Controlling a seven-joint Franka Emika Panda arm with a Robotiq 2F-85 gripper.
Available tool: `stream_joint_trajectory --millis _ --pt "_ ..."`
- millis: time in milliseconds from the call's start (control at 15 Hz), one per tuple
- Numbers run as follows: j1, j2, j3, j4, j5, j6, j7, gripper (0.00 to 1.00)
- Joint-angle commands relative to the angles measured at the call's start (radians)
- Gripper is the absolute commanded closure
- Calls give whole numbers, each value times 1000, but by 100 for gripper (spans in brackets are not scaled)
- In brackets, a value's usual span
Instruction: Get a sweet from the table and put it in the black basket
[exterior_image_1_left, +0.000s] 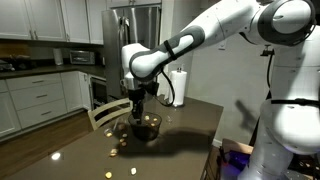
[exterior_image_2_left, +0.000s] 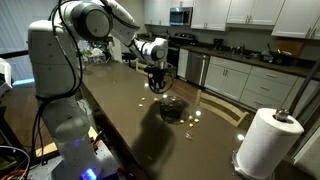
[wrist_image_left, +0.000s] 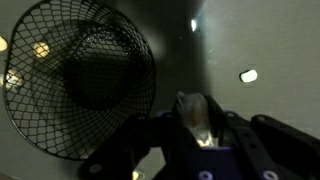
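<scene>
The gripper, its fingers pinched on a pale sweet above the table, sits right of the black basket in the wrist view, so letting go now would likely drop the sweet outside the rim.

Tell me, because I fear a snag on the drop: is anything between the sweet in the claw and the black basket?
Nothing visible does. The claw grips a pale sweet, and the round black wire-mesh basket sits open-topped beside it on the glossy dark brown table, with only bare tabletop between.
</scene>
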Motion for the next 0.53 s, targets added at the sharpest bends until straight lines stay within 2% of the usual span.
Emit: stream_joint_trajectory --millis 0,467 --pt "-26 20 -18 30 40 19 5 91" --pt "-52 57 -54 36 40 67 65 91"
